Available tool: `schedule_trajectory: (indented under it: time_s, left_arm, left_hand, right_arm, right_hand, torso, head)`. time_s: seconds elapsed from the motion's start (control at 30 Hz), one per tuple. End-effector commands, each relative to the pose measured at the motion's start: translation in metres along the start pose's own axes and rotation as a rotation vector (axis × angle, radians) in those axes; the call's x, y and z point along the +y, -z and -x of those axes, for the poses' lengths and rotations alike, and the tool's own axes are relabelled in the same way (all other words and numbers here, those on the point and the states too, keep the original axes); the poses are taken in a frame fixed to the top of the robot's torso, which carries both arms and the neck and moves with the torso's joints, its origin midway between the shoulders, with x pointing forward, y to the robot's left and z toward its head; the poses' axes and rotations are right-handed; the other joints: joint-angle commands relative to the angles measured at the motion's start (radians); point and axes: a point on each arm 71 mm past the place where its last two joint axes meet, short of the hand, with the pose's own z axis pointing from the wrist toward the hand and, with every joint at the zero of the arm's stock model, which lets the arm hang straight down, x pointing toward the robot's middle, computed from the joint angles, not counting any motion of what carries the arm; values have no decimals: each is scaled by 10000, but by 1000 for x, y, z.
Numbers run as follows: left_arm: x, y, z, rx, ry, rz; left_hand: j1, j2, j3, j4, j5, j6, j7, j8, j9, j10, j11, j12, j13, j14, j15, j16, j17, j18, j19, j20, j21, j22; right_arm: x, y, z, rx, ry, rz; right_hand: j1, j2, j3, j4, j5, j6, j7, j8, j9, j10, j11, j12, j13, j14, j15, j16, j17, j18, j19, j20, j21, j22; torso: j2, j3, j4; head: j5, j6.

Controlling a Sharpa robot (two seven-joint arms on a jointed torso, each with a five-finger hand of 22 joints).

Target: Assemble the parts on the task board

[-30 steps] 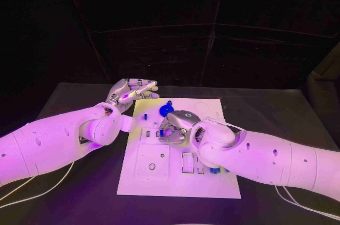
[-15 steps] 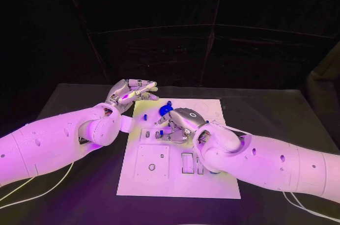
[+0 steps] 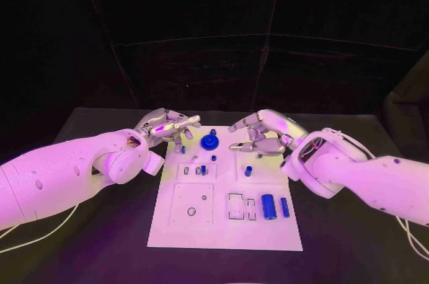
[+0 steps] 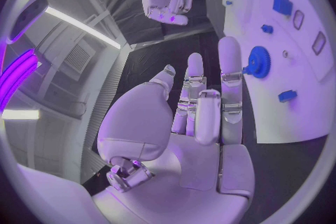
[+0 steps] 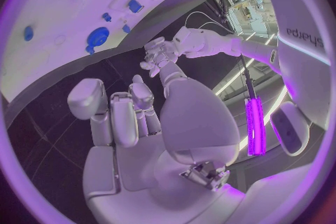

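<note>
The white task board [image 3: 192, 231] lies in the middle of the black table. A blue gear [image 3: 210, 139] sits near its far edge, with small blue pegs [image 3: 204, 169] below it and a blue cylinder [image 3: 268, 203] lower right. My left hand [image 3: 165, 124] hovers at the board's far left corner, fingers loosely apart, holding nothing. Over the board's far right part my right hand [image 3: 264, 136] is raised, fingers spread and empty. The left wrist view shows the left hand [image 4: 203, 117] beside the gear [image 4: 259, 61]. In the right wrist view, the right hand [image 5: 133, 117] hangs off the board's edge [image 5: 42, 75].
Rectangular slots [image 3: 237, 205] and a large recessed plate [image 3: 192, 203] mark the board's near half. Bare black tabletop [image 3: 348, 135] surrounds the board on both sides.
My right hand has lifted off the middle of the board and swung back to its far right, uncovering the blue pieces at the lower right. The left hand has barely shifted.
</note>
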Motion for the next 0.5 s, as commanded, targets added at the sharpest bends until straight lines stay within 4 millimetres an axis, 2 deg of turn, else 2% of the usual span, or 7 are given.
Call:
schedule_trajectory:
  time_s: [0.03,0.07,0.17,0.27,0.3,0.4,0.5]
  left_arm:
    - [17,3,-14,2184,-3711,3162]
    - [17,3,-14,2313,-4215,3466]
    - [14,2,-13,2446,-5570,4364]
    - [10,-1,-13,2373,-6497,5035]
    - [9,-3,-14,2323,-6774,5255]
    - [6,-7,-17,2240,-7209,5660]
    - [5,-14,-24,2190,-7608,6094]
  left_hand:
    - [76,157,-39,17,176,-139,-166,613,465,-583,-41,3447,3406,1056,-34,638,2684,-296,194,-122,2161,2610]
    - [25,178,-71,62,-70,-123,-102,730,549,-638,-150,3852,3823,1056,-11,638,2684,-311,142,-83,2208,2649]
    - [-314,177,-411,384,5,-281,-146,1276,983,-870,-203,5084,5037,1056,-69,638,2684,-337,49,-65,2626,3141]
    - [-637,201,-873,778,37,-486,-258,2060,1647,-995,-273,6084,6024,1056,-122,638,2684,-503,257,-66,3524,4429]
    - [-831,221,-1243,1074,60,-638,-338,2568,2117,-1038,-411,6412,6334,1056,-187,638,2684,-544,342,-113,3789,4788]
    - [-841,266,-1676,1334,-41,-1051,-360,3206,2798,-1155,-422,6581,6507,1056,-194,638,2684,-532,299,-183,3818,4816]
    - [-867,359,-2059,1389,-11,-1404,-395,3740,3396,-1206,-429,6672,6596,1056,-252,638,2684,-520,262,-184,3769,4727]
  right_arm:
    - [-12,5,13,465,-2278,-581]
    - [-16,7,18,385,-2325,-730]
    - [-30,11,33,99,-2376,-1150]
    - [-40,14,43,-137,-2348,-1455]
    - [-44,15,46,-217,-2329,-1563]
    - [-49,15,50,-328,-2287,-1739]
    - [-54,14,53,-339,-2230,-1920]
  right_hand:
    - [65,75,-76,9,53,15,-37,41,16,-81,0,-55,-16,348,52,-42,-34,146,-90,16,-54,-41]
    - [74,99,-88,8,72,22,-40,49,17,-75,-4,-49,-15,349,49,-49,-36,148,-93,13,-66,-54]
    - [77,133,-110,13,118,34,-46,63,20,-64,-10,-40,-14,351,44,-59,-40,148,-88,9,-73,-55]
    - [66,164,-160,24,191,47,-54,81,21,-40,-17,-19,-8,355,37,-73,-46,147,-78,1,-83,-59]
    - [67,181,-191,26,253,55,-59,92,22,-33,-23,-15,-13,358,32,-84,-52,146,-70,-4,-89,-60]
    - [67,200,-218,30,303,59,-63,101,22,-25,-27,-10,-17,361,27,-91,-54,145,-62,-8,-92,-59]
    - [23,219,-300,62,390,59,-68,115,20,-21,-31,-9,-34,361,21,-121,-83,149,-61,-16,-117,-93]
  torso:
    - [-95,7,-13]
    - [-101,10,-12]
    - [-141,40,-1]
    - [-172,52,1]
    - [-194,62,10]
    - [-191,68,11]
    - [-191,71,-5]
  head:
    - [55,-64]
    - [59,-69]
    - [85,-104]
    - [102,-137]
    - [95,-165]
    - [86,-165]
    - [93,-179]
